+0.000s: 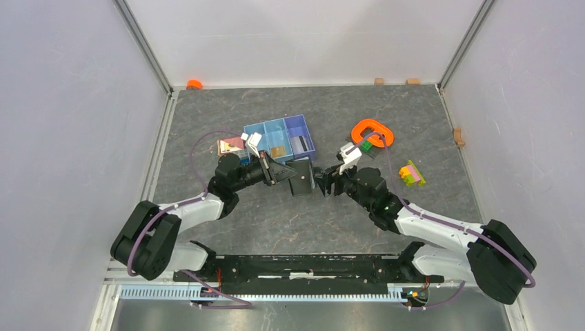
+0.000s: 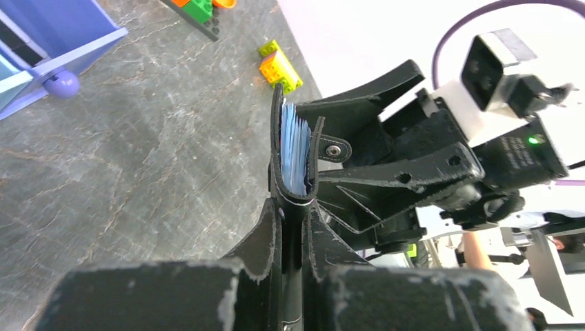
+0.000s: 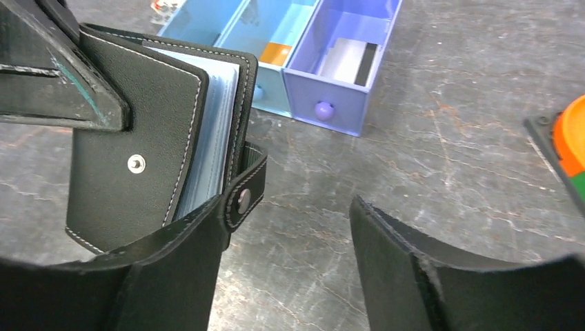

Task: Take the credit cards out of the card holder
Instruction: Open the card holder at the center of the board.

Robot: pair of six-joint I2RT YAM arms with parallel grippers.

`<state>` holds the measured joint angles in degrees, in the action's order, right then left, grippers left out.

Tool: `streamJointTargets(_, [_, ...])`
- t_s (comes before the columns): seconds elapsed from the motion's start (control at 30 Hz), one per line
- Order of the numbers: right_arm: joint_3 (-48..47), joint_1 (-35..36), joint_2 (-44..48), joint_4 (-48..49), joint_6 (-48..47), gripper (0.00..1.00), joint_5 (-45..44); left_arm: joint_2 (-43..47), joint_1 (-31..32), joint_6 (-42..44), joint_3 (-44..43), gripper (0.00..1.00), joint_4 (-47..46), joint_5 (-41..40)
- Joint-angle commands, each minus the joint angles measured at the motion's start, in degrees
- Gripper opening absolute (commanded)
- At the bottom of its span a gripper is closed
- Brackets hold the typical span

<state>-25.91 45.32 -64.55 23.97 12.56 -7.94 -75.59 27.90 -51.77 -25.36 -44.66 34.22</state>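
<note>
- Dark grey, marbled table (image 1: 276,214), walled in by pale panels.
- Toward the far middle: blue three-compartment tray (image 1: 276,121), with a flat pink-and-white item (image 1: 231,145) just beside its left end.
- Right of the tray: dark plate (image 3: 540,134) carrying green bricks and an orange ring.
- Further right and nearer: cluster of yellow, pink and green bricks (image 1: 412,172).
- Far left corner: small orange object (image 1: 194,84).
- Along the far edge: two tan blocks (image 1: 379,81); at the right edge, one more tan block (image 1: 458,136).

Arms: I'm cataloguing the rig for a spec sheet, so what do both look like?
Left arm and right arm: white links between bulky black joints, a purple cable looping along each, a white camera block at the wrist. Pincer fingers are black, edges scuffed pale.
</note>
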Motion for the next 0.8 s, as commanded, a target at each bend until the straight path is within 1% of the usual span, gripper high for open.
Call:
streamJointTargets(0.0, [2.92,-4.35,1.45,9.71,5.06,0.67,13.13,-1.42,-0.93,-6.63,1.14,0.03,-13.82,5.12])
streamJointTargets(0.1, [5.49,-7.08,1.46,16.17,8.33,0.65,21.47,-1.81,-1.01,-8.37,1.68,0.03,-18.20,6.57])
streamJointTargets(0.23, [7.89,-9.63,0.70,24.67,12.85,0.57,29.48,-1.81,-1.01,-9.38,2.16,0.04,-21.09,7.17])
streamJointTargets(0.3, [9.07,-10.62,0.65,28.37,15.03,0.52,31.88,-2.00,-1.01,-10.07,2.49,0.04,-22.64,7.42])
streamJointTargets(0.33, [9.78,-10.98,0.74,30.48,15.92,0.50,32.94,-2.24,-1.01,-10.59,2.51,0.04,-23.93,7.71])
streamJointTargets(0.43, [11.64,-11.85,1.25,36.20,18.44,0.50,35.28,-3.14,-1.01,-11.93,2.58,0.04,-26.53,8.48])
streamJointTargets(0.53, [12.80,-12.57,1.71,39.70,20.38,0.50,36.53,-3.91,-1.03,-13.08,2.68,0.04,-29.08,9.13])
streamJointTargets(0.6, [13.16,-13.03,1.64,41.25,21.62,0.48,37.30,-4.27,-1.01,-13.83,2.69,0.05,-30.69,9.53])
streamJointTargets(0.77, [14.76,-14.36,1.05,48.77,26.08,0.44,39.31,-4.77,-1.01,-14.18,2.60,0.05,-31.58,9.93])
